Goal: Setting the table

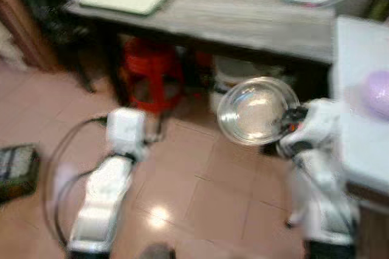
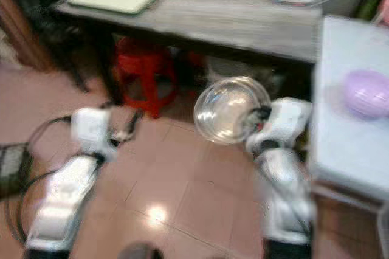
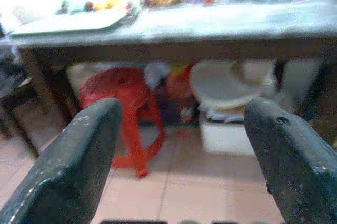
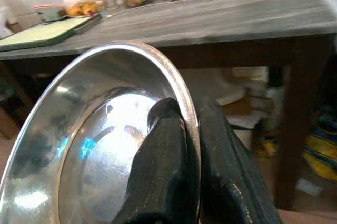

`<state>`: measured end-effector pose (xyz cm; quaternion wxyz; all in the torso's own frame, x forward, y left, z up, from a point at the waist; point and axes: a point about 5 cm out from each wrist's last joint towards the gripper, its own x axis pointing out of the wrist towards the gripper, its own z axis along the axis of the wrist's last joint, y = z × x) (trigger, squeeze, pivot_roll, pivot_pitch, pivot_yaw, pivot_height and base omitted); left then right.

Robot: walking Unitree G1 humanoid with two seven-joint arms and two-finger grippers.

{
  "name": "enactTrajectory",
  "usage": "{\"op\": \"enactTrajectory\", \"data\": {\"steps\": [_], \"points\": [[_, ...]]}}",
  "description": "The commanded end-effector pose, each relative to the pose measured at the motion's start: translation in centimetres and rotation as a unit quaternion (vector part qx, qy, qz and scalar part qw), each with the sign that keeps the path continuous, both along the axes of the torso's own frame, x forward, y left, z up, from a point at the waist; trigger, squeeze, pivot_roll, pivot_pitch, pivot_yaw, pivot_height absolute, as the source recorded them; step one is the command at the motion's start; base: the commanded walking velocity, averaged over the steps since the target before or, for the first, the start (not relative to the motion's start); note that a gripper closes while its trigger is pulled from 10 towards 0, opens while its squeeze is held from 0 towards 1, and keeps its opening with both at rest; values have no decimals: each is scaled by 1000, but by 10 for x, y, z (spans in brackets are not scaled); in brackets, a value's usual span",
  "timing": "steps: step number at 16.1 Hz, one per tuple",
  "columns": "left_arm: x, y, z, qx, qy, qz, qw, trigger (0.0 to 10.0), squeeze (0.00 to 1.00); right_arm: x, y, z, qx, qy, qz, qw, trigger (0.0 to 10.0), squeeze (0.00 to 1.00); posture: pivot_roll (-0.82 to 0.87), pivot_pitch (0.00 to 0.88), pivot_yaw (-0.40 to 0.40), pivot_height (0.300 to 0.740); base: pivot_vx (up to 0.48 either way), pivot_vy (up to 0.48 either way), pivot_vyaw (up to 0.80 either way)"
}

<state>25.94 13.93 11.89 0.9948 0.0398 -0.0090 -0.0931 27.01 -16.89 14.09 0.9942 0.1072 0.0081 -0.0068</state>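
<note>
Two right fingers (image 4: pixel 163 166) pinch bowl (image 4: pixel 89 145) rim.

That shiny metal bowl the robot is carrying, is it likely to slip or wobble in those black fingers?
Probably somewhat. The steel bowl looks smooth and polished, so it may slide. The right gripper pinches only its thin rim, one finger inside and one outside, so the bowl could swing. It looks thin-walled, likely light and stiff.
</note>
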Motion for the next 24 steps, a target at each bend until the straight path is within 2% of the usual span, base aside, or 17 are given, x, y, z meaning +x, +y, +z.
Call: {"op": "enactTrajectory", "data": {"steps": [1,4,8,12,14,21,24], "points": [[1,-8,6,-3,-14,-15,1000,10000,0,-1,-9,5,-7,-11,-13,1000,10000,0,-3,43,28,740,435,0,0],[1,-9,7,0,-19,-17,1000,10000,0,-1,-8,4,-7,-7,-13,1000,10000,0,-2,46,28,740,434,0,0],[0,-11,7,-1,-19,-20,1000,10000,0,0,-7,4,-6,-10,-13,1000,10000,0,-3,47,29,740,434,0,-731],[1,-10,8,0,-21,-20,1000,10000,0,0,-6,4,-1,-12,-7,1000,10000,0,-2,46,32,740,433,0,0],[1,-10,9,4,-25,-16,1000,10000,0,0,-5,-1,12,7,-7,1000,10000,0,-3,45,33,740,435,0,0],[2,-10,9,2,-27,-19,999,10000,0,2,-7,3,-5,-6,-7,1000,10000,0,-4,45,33,740,432,0,0],[3,-11,10,7,-31,-19,999,10000,0,7,-7,5,-40,-5,-9,999,10000,0,-5,45,31,740,423,0,0]]}}
